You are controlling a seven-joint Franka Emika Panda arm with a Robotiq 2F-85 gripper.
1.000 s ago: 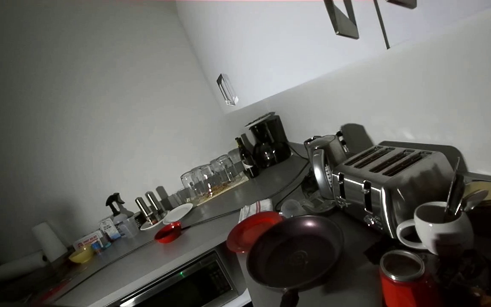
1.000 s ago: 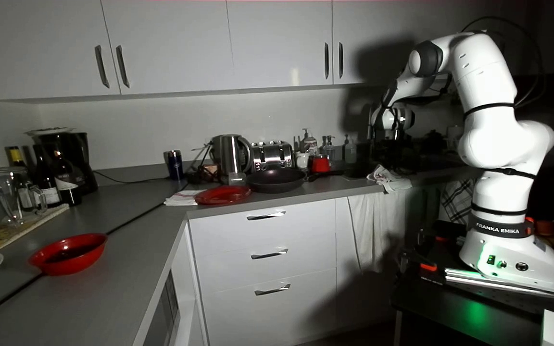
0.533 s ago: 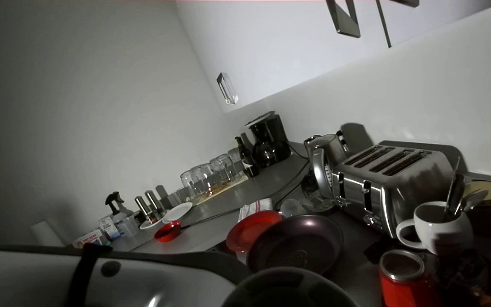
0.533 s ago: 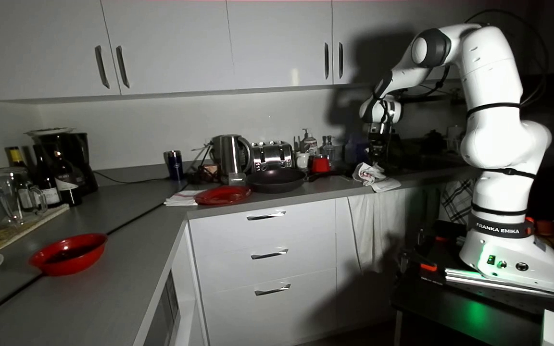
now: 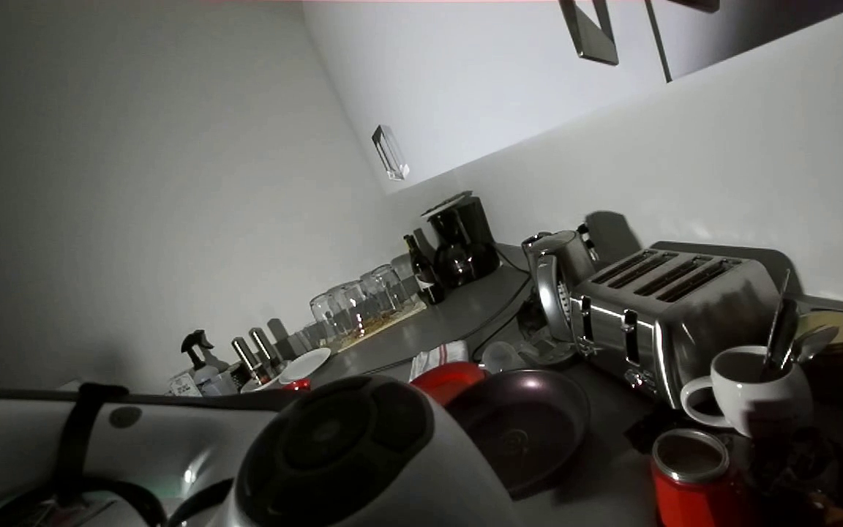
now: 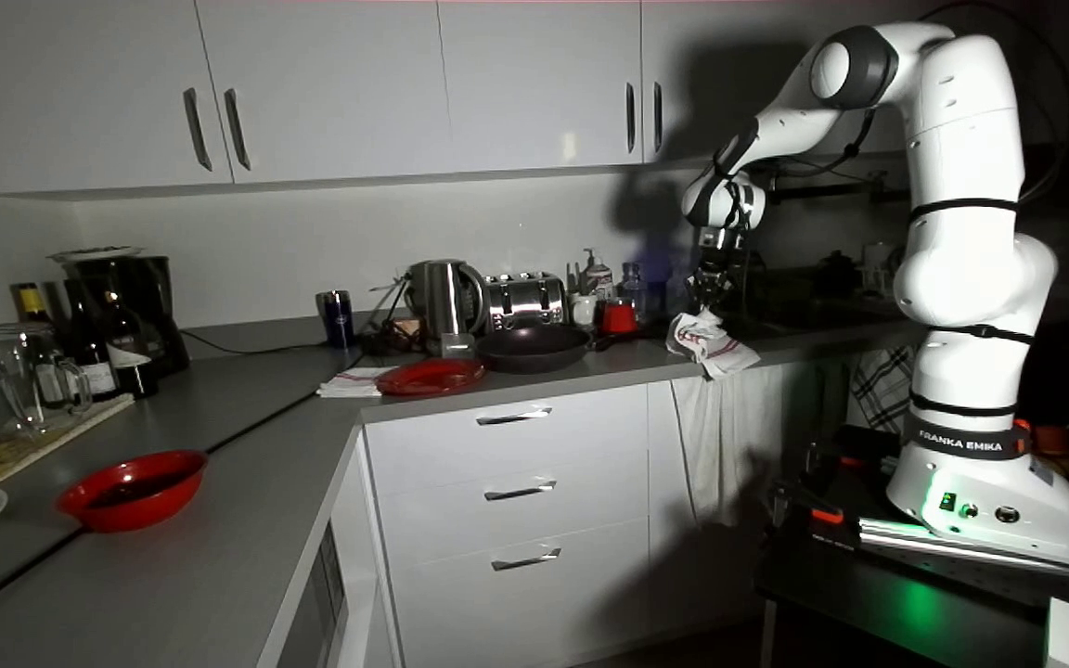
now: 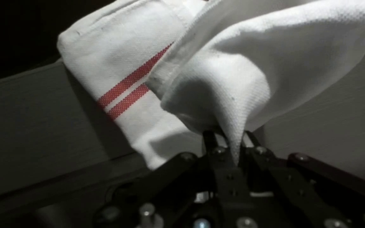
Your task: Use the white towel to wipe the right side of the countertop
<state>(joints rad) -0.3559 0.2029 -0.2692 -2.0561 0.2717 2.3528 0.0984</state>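
Here the end effector [image 7: 231,138] pinches the white towel [image 7: 220,72] overhanging the edge of the countertop [image 6: 632,358], open room alongside.

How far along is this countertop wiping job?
Done: the gripper has a fold of the white towel pinched. In hand: apparently the wipe, with the towel on the right side of the countertop, draping past its front edge. Left: likely more wiping, then letting go of the held towel; the wiped area can't be told.
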